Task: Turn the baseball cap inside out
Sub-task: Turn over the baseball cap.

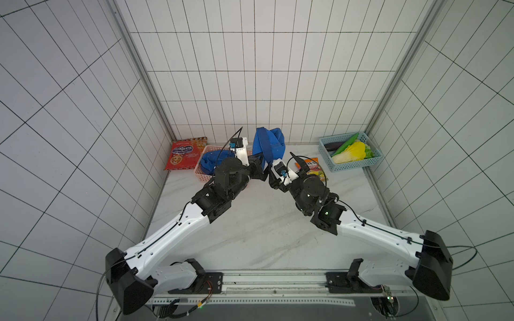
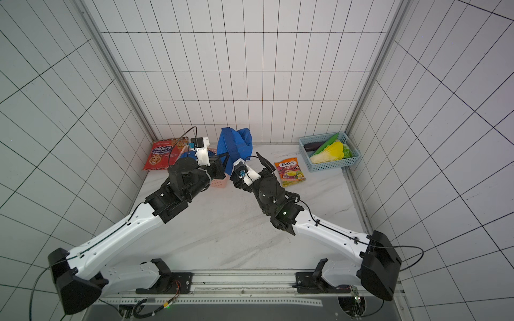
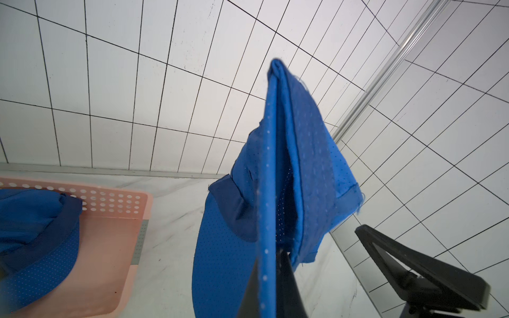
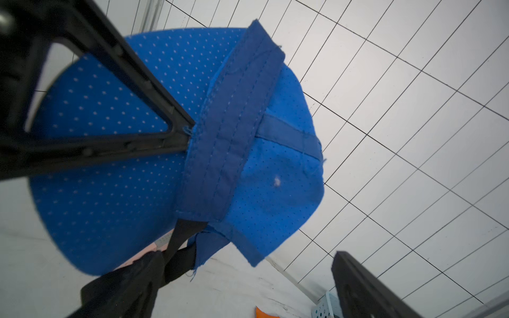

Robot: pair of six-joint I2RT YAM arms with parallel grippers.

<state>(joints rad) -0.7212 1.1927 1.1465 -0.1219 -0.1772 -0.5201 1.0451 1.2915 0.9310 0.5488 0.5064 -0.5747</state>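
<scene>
Blue perforated mesh: one cap (image 1: pixel 268 144), held aloft over the far middle of the desk (image 1: pixel 264 222) and clear of its surface.

- Grip: the left claw (image 1: pixel 263 164) is clamped on the cap's lower edge. The right claw (image 4: pixel 264 192) is spread wide and holds nothing. One of the left claw's fingers (image 4: pixel 132 90) crosses in front of the brim and the right claw's stand well apart.
- Condition: seam tape and the dark stitched sweatband face outward, so the crown appears largely turned. The cloth hangs folded flat, so how completely it is turned cannot be told.
- Handling, as judged: keep the left clamp firm on the edge as an anchor. Bring the right claw onto the soft crown cloth, not the brim, and pull or push any pocket left in it through the opening. Work slowly, because the frayed hems could snag.
- Materials: the brim is stiff, curved and dotted with pale holes. The crown is thin, limp and creased. The band is a denser, darker weave with double stitching.
- Also present: a pink pierced plastic basket (image 1: pixel 200 173) at far left holds a second cap (image 1: pixel 211 164). A glossy red snack bag (image 1: pixel 183 155) stands beside it. A candy bag (image 2: pixel 289 172) lies right of centre. A blue slotted basket (image 1: pixel 353 165) of vegetables sits at far right. The desk is white and marble-patterned.
</scene>
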